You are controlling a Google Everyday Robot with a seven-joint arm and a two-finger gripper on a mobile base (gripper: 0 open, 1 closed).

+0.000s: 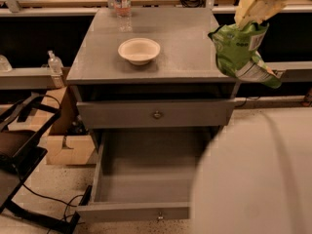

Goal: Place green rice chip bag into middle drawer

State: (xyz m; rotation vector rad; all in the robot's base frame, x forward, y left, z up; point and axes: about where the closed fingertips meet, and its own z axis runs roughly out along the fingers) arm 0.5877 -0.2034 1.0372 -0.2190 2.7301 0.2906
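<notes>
The green rice chip bag point(240, 52) hangs crumpled from my gripper point(249, 19) at the upper right, over the right edge of the grey cabinet top point(185, 48). The cream fingers point(253, 6) pinch the bag's top. The middle drawer point(146, 179) is pulled open below, wide and bare inside, with a small knob point(159, 216) on its front. The bag is up and to the right of the drawer opening. My white arm body point(253, 179) covers the drawer's right part.
A cream bowl point(139, 49) sits on the cabinet top, and a water bottle point(122, 4) stands at its back edge. The upper drawer front point(156, 114) with its knob is shut. A cardboard box point(68, 145) and a dark chair point(19, 145) are to the left.
</notes>
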